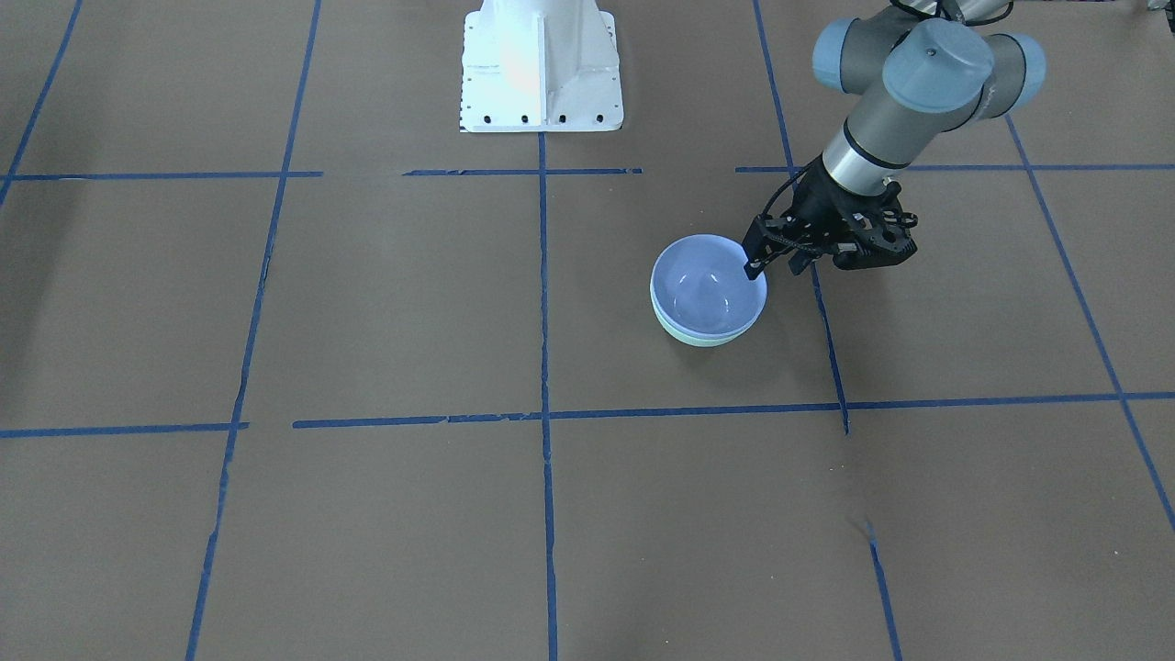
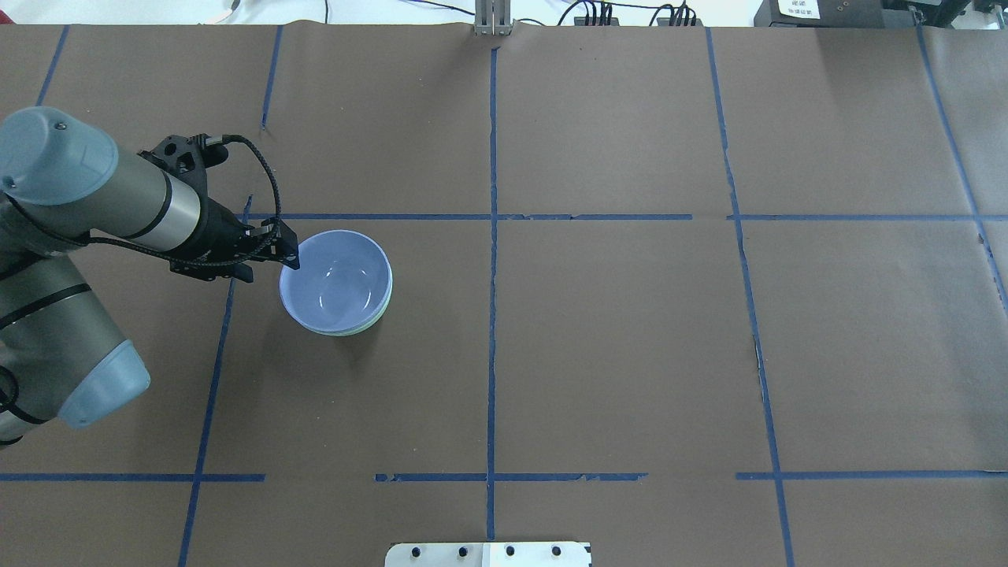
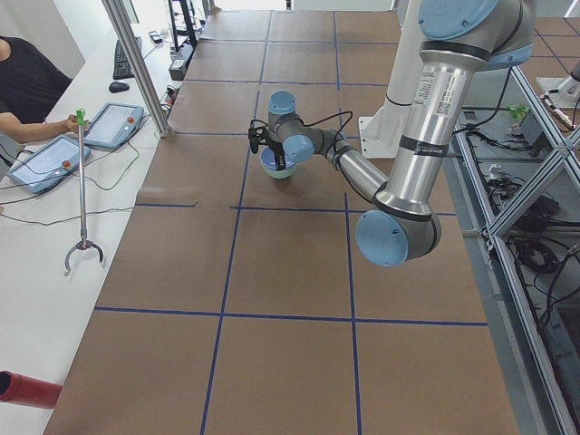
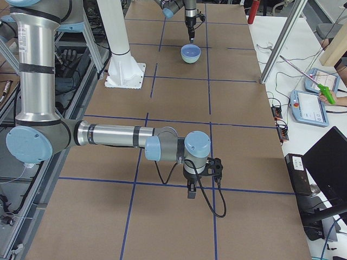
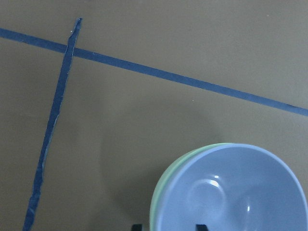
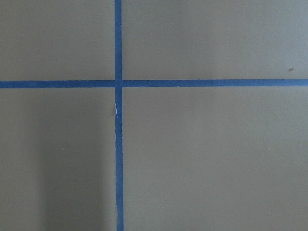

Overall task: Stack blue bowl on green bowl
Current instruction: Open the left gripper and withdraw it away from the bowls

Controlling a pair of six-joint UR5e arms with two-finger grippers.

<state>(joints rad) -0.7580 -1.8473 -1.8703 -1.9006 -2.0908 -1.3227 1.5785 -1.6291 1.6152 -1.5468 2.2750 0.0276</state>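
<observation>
Two bowls make one stack: the blue bowl (image 1: 707,289) sits nested inside the green bowl (image 1: 695,339) (only a thin green edge shows beneath it) on the brown table (image 1: 367,303). Of the two grippers, the left gripper (image 2: 290,257) hovers above the blue bowl's rim with its fingers apart. The right gripper (image 4: 191,192) hangs well apart, and its fingers stand wide open.

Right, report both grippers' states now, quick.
Left gripper: open, just above the rim of the pale blue glossy bowl, nested in the mint-green glossy bowl.
Right gripper: open.
</observation>
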